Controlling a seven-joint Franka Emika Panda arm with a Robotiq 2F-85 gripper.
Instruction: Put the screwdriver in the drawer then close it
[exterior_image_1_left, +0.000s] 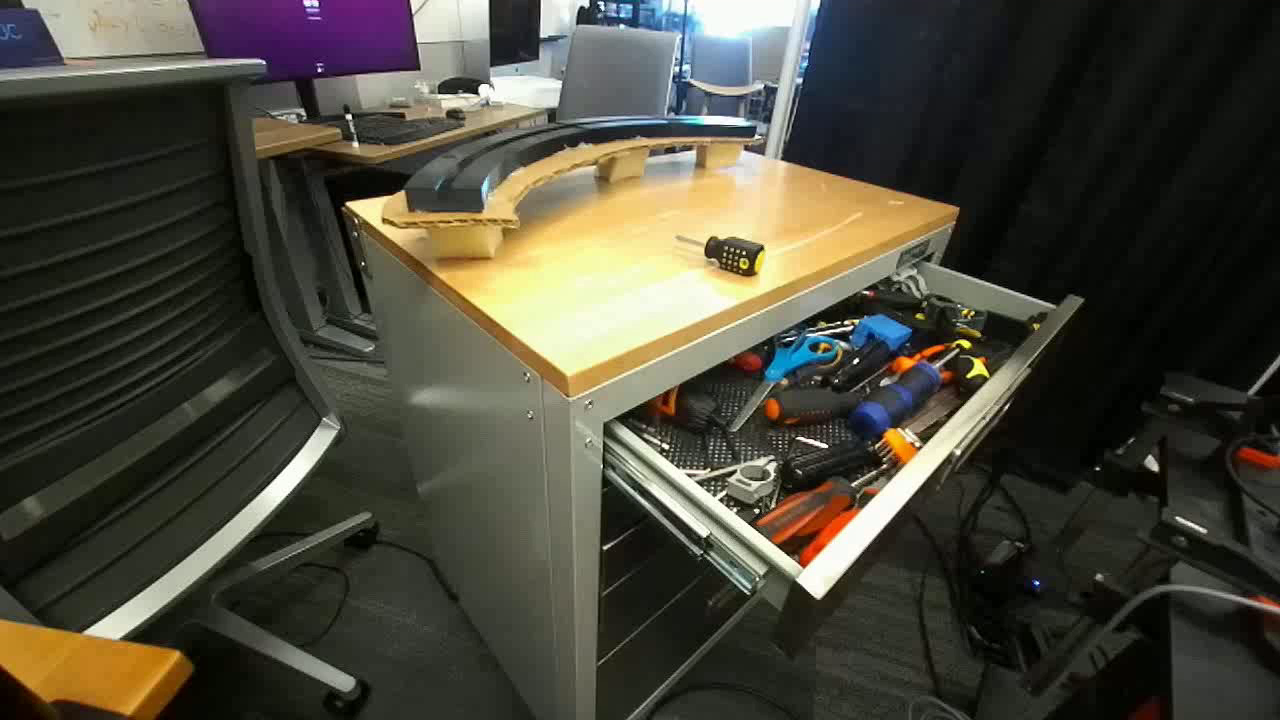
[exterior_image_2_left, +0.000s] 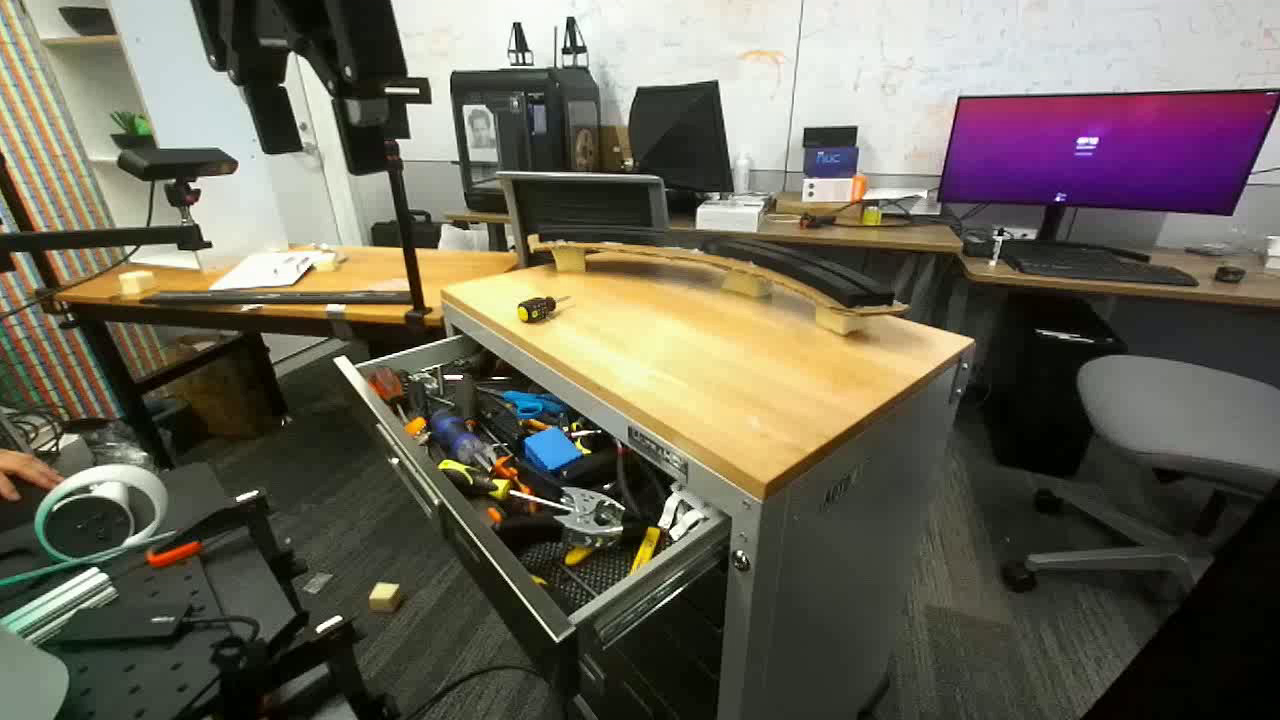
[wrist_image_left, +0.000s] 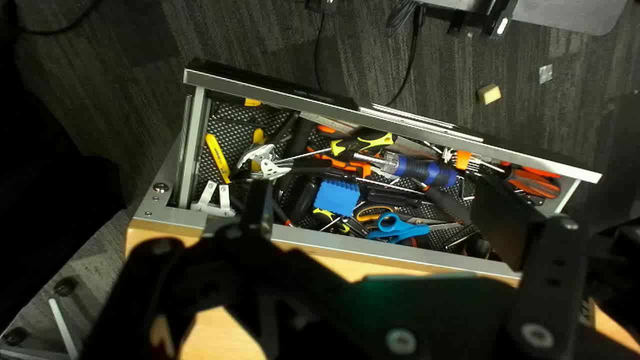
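The stubby black screwdriver with yellow marks lies on the wooden cabinet top near the drawer-side edge, in both exterior views (exterior_image_1_left: 735, 256) (exterior_image_2_left: 537, 309). It is hidden in the wrist view. The grey top drawer is pulled out and full of tools, in both exterior views (exterior_image_1_left: 950, 447) (exterior_image_2_left: 650, 580) and in the wrist view (wrist_image_left: 280, 96). My gripper (exterior_image_2_left: 315, 130) hangs high at the upper left of an exterior view, fingers apart, touching nothing. In the wrist view my gripper (wrist_image_left: 377, 215) is open and empty, its fingers seen over the drawer.
A curved black piece on cardboard and blocks (exterior_image_1_left: 590, 140) stands along the far side of the cabinet top. Blue scissors (wrist_image_left: 397, 227), a blue block (wrist_image_left: 337, 197) and several handled tools fill the drawer. A chair (exterior_image_1_left: 120, 350) stands beside the cabinet. A black curtain (exterior_image_1_left: 980, 120) hangs behind.
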